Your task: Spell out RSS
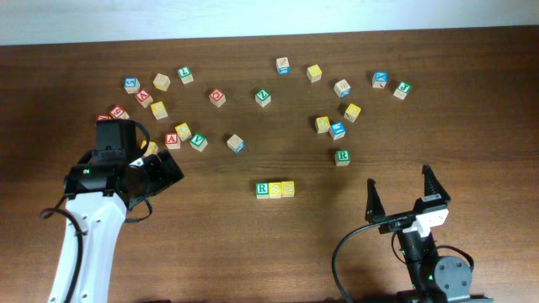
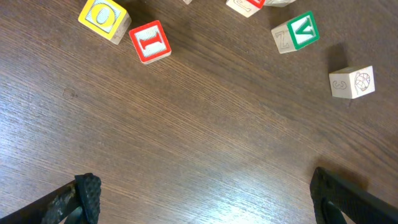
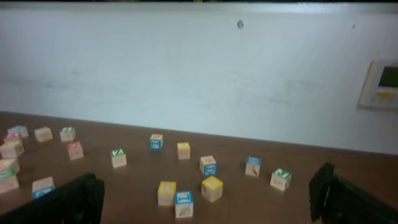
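In the overhead view three cubes stand touching in a row at the table's middle: a green R cube (image 1: 263,189), then two yellow cubes (image 1: 276,189) (image 1: 288,188) whose letters read as S. My left gripper (image 1: 168,172) is open to the left of the row, well apart from it, over bare wood (image 2: 202,193). The right gripper (image 1: 402,195) is open to the right of the row, near the front edge, with nothing between its fingers (image 3: 208,186). Neither wrist view shows the row.
Loose letter cubes lie scattered across the back of the table. A second green R cube (image 1: 342,156) sits right of centre. Ahead of the left gripper are a yellow cube (image 2: 104,18), a red cube (image 2: 150,42), a green V cube (image 2: 296,32) and a plain cube (image 2: 352,82).
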Controlling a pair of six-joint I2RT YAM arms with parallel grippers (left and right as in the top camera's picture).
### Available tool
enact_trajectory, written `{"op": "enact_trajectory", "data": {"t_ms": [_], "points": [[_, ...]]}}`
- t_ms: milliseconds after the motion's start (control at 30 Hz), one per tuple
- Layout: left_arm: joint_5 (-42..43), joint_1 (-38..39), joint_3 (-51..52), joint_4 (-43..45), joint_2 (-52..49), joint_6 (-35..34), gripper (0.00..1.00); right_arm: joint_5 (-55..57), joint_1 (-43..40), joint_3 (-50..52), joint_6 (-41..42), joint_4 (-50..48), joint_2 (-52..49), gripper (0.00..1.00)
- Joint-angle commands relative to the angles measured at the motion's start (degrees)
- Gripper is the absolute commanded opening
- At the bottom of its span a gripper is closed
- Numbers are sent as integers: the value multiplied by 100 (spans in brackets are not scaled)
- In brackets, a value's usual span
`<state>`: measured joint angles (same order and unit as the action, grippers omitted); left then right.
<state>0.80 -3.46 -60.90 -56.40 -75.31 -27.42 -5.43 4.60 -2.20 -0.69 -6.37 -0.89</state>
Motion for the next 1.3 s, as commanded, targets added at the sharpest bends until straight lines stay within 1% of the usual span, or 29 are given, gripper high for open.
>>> {"op": "enact_trajectory", "data": {"t_ms": [0, 133, 433, 567, 967, 1100, 1267], "points": [[-20, -35, -42, -7, 85, 2, 99, 157, 13, 188, -57, -234, 68, 98], [-20, -35, -42, -7, 85, 2, 99, 361, -90, 188, -52, -94, 68, 98], [-20, -35, -42, -7, 85, 2, 99, 638, -256, 188, -37, 1108, 68, 98], [-20, -35, -42, -7, 85, 2, 99, 636, -398, 188, -33, 1108, 68, 98], [-20, -35, -42, -7, 85, 2, 99, 629, -393, 188, 68, 1115, 68, 98], [-20, -35, -42, -7, 85, 4, 99, 599, -391, 188, -254, 1119, 68, 98], [-20, -35, -42, -7, 85, 2, 99, 610, -391, 188, -251, 1121, 68, 98]]}}
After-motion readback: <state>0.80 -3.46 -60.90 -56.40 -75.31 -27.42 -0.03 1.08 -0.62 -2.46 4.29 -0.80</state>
